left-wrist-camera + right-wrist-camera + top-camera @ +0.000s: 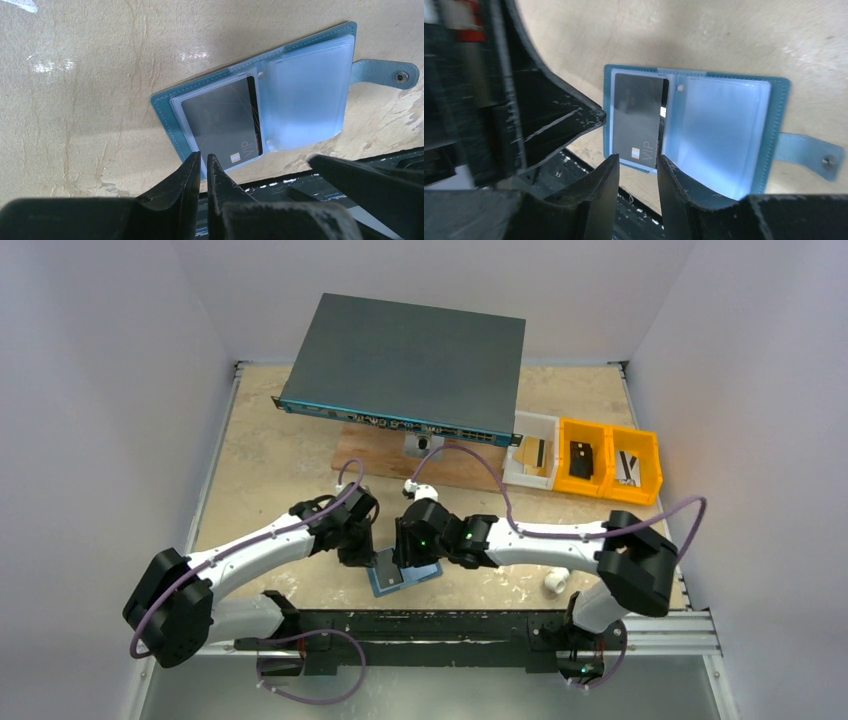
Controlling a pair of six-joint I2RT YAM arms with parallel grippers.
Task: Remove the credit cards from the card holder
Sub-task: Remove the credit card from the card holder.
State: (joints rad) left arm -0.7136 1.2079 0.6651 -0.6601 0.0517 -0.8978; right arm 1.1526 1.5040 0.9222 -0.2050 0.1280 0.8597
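Left end effector (203, 156) narrow, grip unclear; right end effector (637, 159) part-open above card holder (719, 130)

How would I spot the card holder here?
Start at the big dark grey network switch at the back, then come straight toward the table's near edge. The card holder lies open there: the only steel-blue wallet, with a snap strap and a dark card inside.

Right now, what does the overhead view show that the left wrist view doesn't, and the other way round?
Only overhead: the grey box and three bins. Only left wrist: VIP printed on the card, the snap strap, and the narrow gap between the left end effector's fingers. Both: the open blue holder on the table, with the grey card in it.
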